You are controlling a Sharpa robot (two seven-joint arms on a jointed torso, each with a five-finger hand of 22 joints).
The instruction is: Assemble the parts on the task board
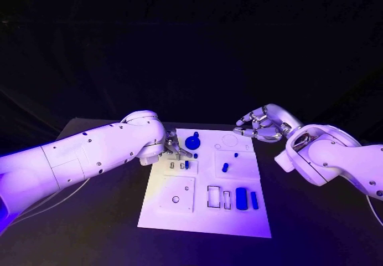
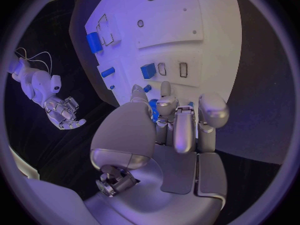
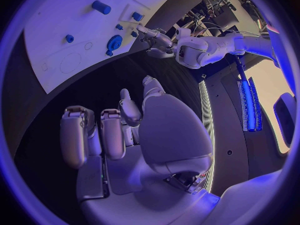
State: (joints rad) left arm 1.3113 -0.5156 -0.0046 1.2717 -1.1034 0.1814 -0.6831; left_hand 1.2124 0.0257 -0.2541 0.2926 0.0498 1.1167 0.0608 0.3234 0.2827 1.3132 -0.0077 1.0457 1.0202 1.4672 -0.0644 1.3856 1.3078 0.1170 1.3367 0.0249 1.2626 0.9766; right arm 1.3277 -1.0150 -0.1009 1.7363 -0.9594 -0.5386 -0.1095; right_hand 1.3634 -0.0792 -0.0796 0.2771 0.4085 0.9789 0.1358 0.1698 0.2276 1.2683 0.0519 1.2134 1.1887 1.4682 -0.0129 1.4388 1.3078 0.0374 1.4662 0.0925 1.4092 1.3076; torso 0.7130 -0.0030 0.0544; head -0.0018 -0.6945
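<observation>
Head view showed the left hand (image 1: 171,148) down at the far left of the white task board (image 1: 200,219), fingers curled beside a round blue knob (image 1: 192,143), apparently reaching for a part; whether it pinched anything I could not tell. Small blue pegs (image 1: 225,167) and a blue block (image 1: 242,198) sat on the board near empty recesses. Off the board's far right corner hovered the right hand (image 1: 260,126), fingers apart and holding nothing, probably kept clear above the bench (image 1: 319,221) to leave room.
</observation>
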